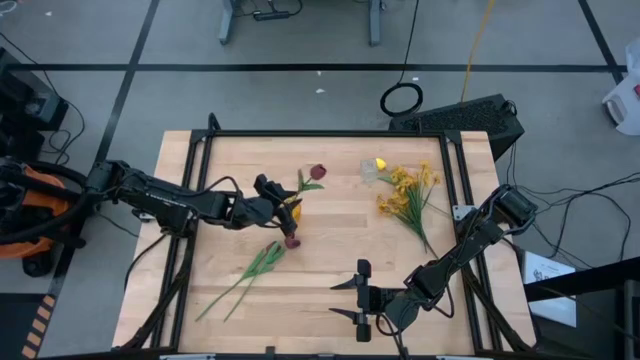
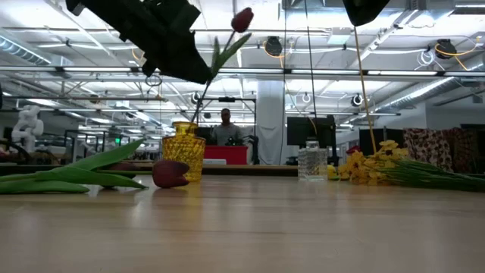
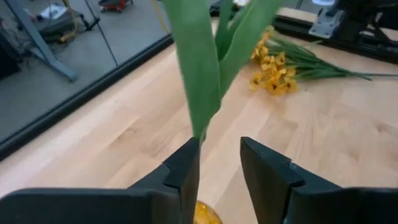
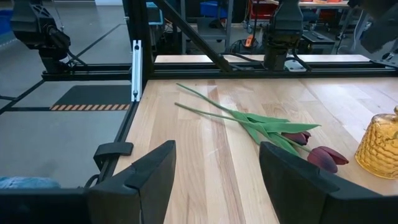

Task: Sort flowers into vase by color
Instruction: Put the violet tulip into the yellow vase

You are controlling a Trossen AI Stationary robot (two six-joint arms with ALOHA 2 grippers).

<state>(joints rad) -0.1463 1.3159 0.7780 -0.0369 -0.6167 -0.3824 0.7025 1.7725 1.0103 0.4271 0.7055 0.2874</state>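
High view: left gripper (image 1: pixel 272 190) hovers just above the amber vase (image 1: pixel 291 211), jaws parted around a red tulip (image 1: pixel 317 172) whose stem stands in that vase. Two more tulips (image 1: pixel 291 241) lie beside the vase; right gripper (image 1: pixel 345 298) waits well apart, jaws parted and empty.

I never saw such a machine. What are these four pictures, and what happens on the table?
Two dark robot arms work at a wooden table. One picture looks down from above, one level across the table, two from the arms' wrists. The left gripper hangs over an amber glass vase, fingers apart around the stem of a dark red tulip standing in it. Two more red tulips and yellow blossom sprays lie on the table. The right gripper waits open, empty, at the near edge.
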